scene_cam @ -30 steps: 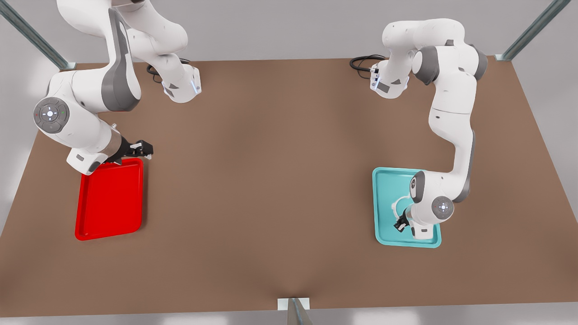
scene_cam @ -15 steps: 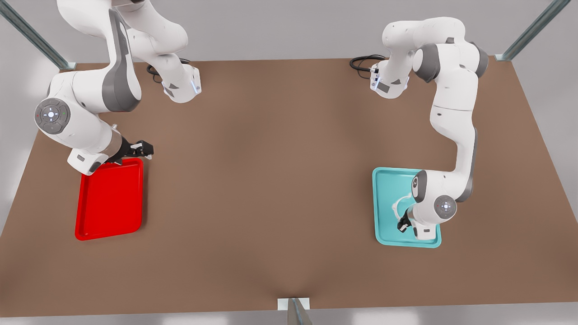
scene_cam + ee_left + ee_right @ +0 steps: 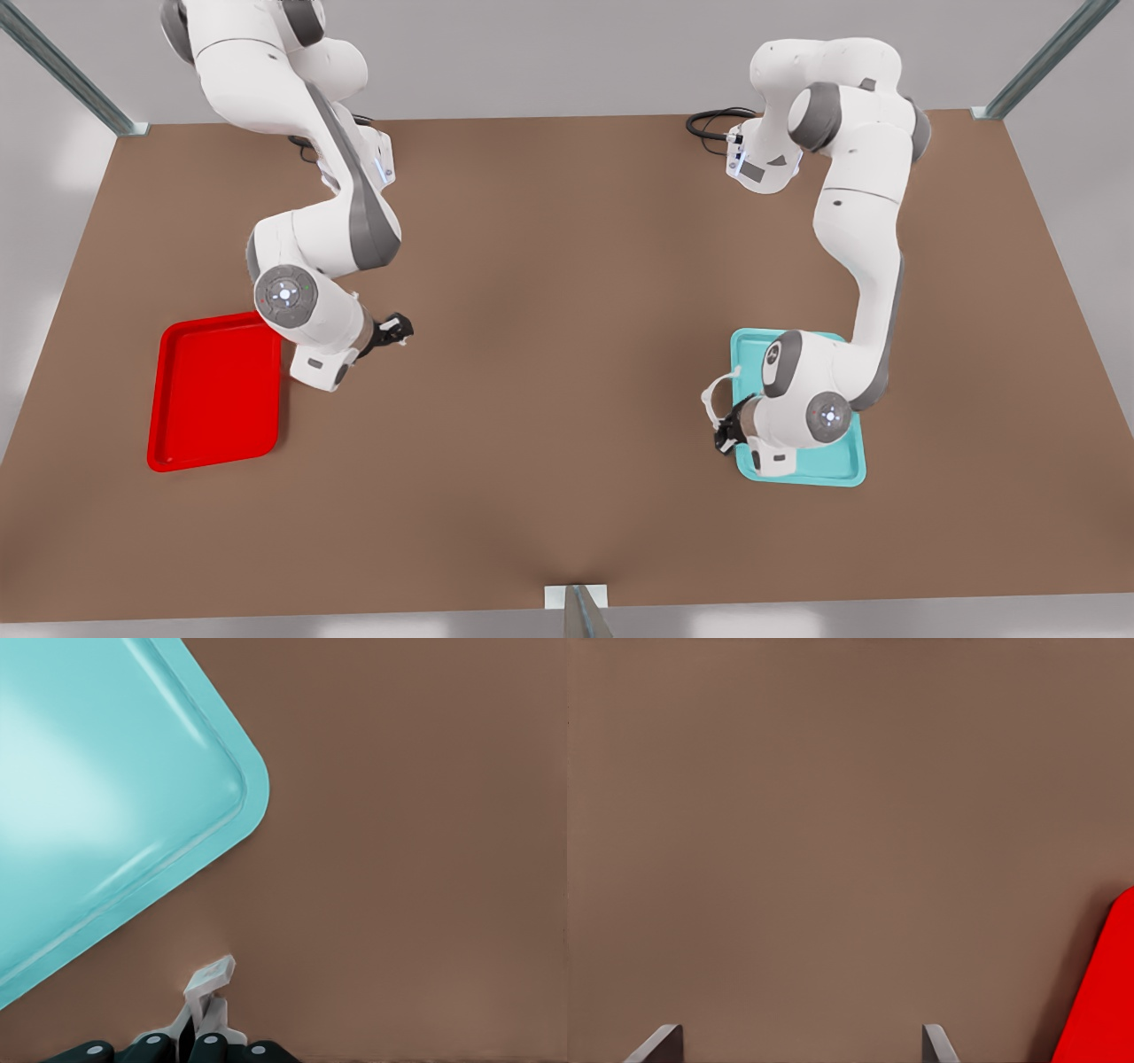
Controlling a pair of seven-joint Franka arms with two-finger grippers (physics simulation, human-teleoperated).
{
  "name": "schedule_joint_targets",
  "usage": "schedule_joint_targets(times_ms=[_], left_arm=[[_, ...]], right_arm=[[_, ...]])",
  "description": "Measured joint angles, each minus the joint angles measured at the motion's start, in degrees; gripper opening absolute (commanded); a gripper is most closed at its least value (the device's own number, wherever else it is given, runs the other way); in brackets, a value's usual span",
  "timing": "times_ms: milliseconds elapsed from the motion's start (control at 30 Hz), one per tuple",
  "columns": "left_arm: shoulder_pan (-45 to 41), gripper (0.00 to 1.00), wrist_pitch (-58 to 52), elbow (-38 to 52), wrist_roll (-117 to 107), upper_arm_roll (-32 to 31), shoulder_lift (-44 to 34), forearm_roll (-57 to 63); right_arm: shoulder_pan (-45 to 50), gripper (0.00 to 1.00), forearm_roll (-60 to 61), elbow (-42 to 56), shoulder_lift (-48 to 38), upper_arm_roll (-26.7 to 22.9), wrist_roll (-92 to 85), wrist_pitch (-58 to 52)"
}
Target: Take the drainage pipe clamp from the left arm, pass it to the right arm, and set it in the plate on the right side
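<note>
Front view shows us our left claw (image 3: 728, 434) gripping the drainage pipe clamp (image 3: 714, 395) beside the teal tray (image 3: 837, 472), our spread right claw (image 3: 396, 331) approaching; handover and red plate (image 3: 215, 396) remain.

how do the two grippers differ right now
The left gripper is shut on the drainage pipe clamp, while the right gripper is open and holds nothing. The left gripper sits at the teal tray's edge on the front view's right; the right gripper hangs over bare table, just beyond the red plate. Both are small, black and two-fingered.
</note>
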Motion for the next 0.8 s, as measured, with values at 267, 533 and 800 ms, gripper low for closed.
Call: schedule_joint_targets(times_ms=[267,533,800], left_arm=[[-8.77,0.21,0.38,8.73,-18.95,-0.47,3.49,-0.33],[-13.41,0.21,5.86,12.59,-42.01,-1.47,5.1,-2.63],[-16.13,0.21,10.16,13.4,-58.59,-1.39,6.25,-3.06]], right_arm=[[7.84,1.0,0.58,-0.53,2.21,-0.08,1.8,7.47],[17.06,1.0,-0.12,-0.05,3.51,-0.15,9.83,10.36],[20.7,1.0,0.15,8.81,11.43,-0.08,21.07,12.38]])
